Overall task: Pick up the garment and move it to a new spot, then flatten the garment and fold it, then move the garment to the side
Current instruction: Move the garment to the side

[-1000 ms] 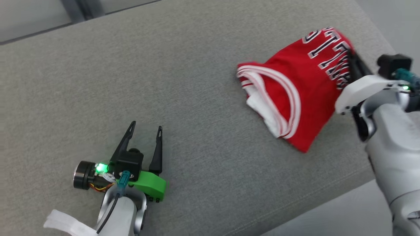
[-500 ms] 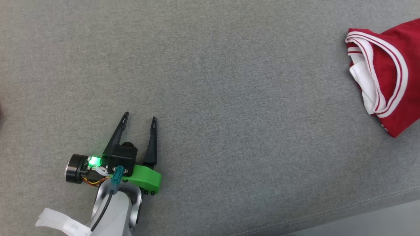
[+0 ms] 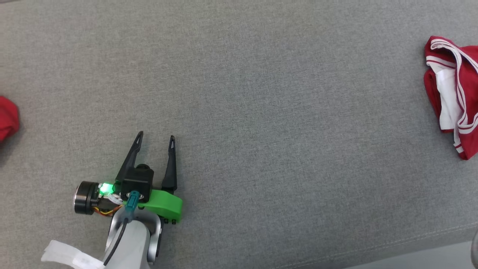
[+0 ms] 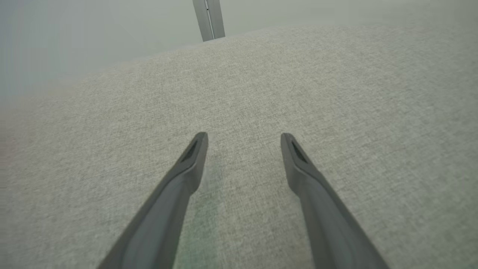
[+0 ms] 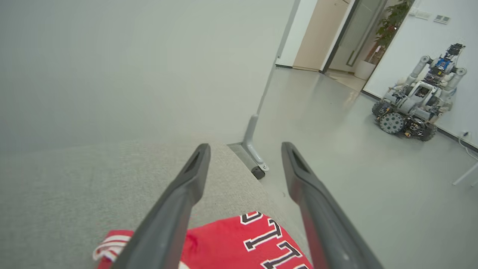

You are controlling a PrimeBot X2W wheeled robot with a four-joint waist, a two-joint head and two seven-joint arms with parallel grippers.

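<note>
Left gripper (image 3: 156, 135) spread, empty, over the cushion (image 3: 261, 112). Right gripper (image 5: 244, 147) spread above the garment (image 3: 468, 71), apparently clear of it.

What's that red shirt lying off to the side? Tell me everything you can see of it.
The red garment looks like a sports jersey of soft cloth, with white-and-red striped trim along its openings and a white inner layer showing. Black block letters edged in white run across it; the word cannot be read whole. It lies folded into a compact bundle on the grey fabric surface, near the right edge. The right gripper hangs open above it, gripping nothing.
</note>
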